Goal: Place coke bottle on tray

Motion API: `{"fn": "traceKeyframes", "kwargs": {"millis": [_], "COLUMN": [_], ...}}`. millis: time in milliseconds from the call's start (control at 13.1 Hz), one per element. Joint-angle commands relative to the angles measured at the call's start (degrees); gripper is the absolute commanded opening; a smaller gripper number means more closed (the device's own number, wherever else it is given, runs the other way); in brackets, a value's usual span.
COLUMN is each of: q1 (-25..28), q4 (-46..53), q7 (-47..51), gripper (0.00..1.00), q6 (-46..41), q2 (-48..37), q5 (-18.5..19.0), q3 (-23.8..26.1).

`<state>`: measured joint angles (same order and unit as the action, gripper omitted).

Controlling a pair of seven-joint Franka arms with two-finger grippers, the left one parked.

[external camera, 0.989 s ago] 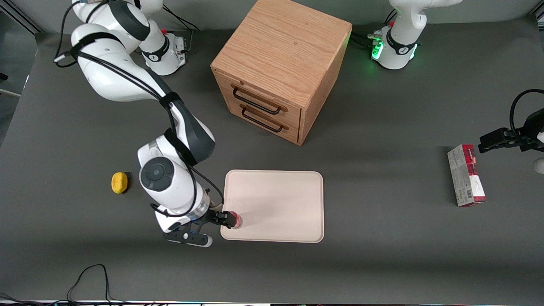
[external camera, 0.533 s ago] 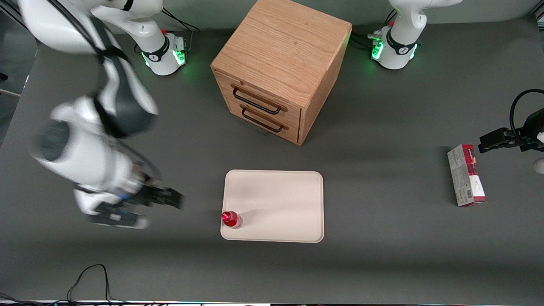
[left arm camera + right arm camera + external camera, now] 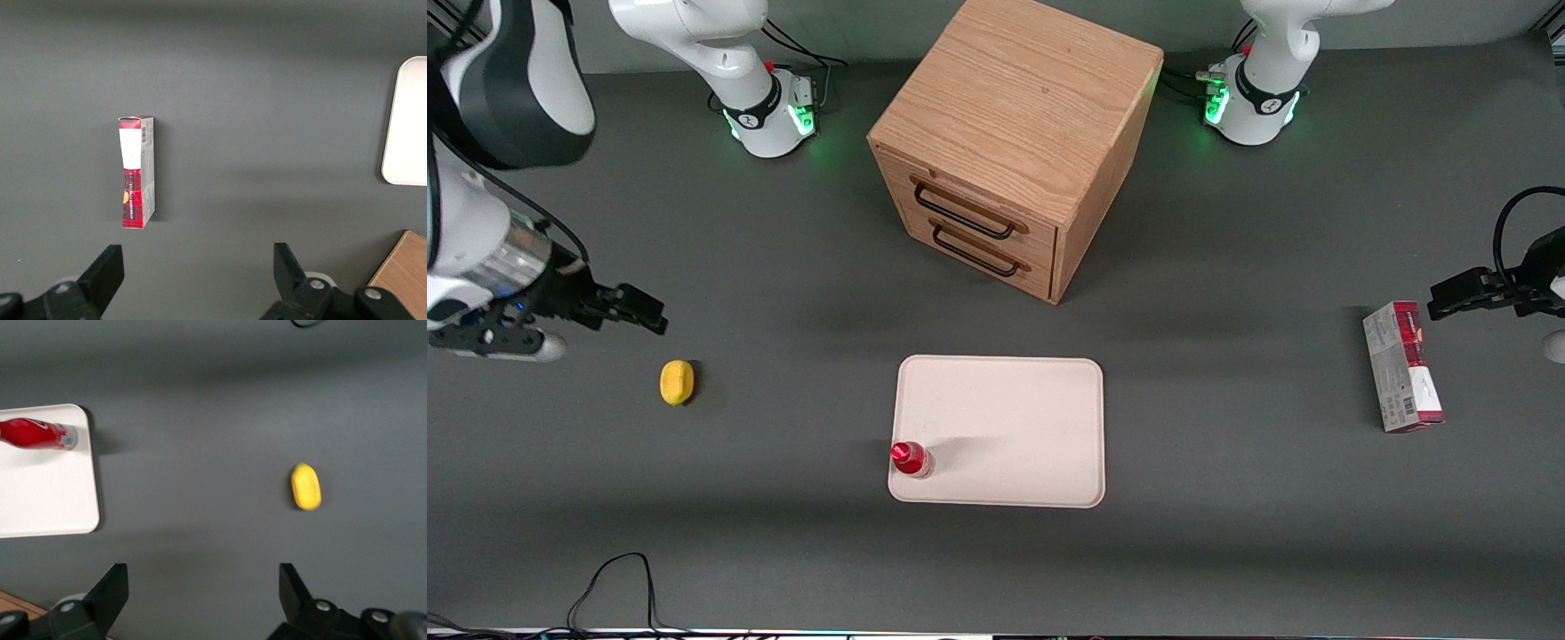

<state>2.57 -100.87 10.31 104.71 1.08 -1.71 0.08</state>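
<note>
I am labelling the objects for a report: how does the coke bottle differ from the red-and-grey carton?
The coke bottle stands upright on the tray; the carton lies flat on the bare table. The bottle is round and small, the carton boxy and longer. Both bear red, and the open gripper touches neither.

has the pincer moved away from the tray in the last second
Yes. The pincer, open and empty, has pulled away from the coke bottle on the tray, toward the working arm's end, past the yellow lump.
</note>
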Motion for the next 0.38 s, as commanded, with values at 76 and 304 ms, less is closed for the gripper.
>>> {"fn": "traceKeyframes", "kwargs": {"millis": [76, 304], "q1": [1.03, 0.77], "q4": [-5.48, -5.21], "q7": [-1.0, -0.91], "gripper": [1.0, 1.0], "q6": [-2.23, -4.43], "q2": [-7.39, -8.28], "q5": [1.45, 1.88], "q3": [-2.1, -2.1]}}
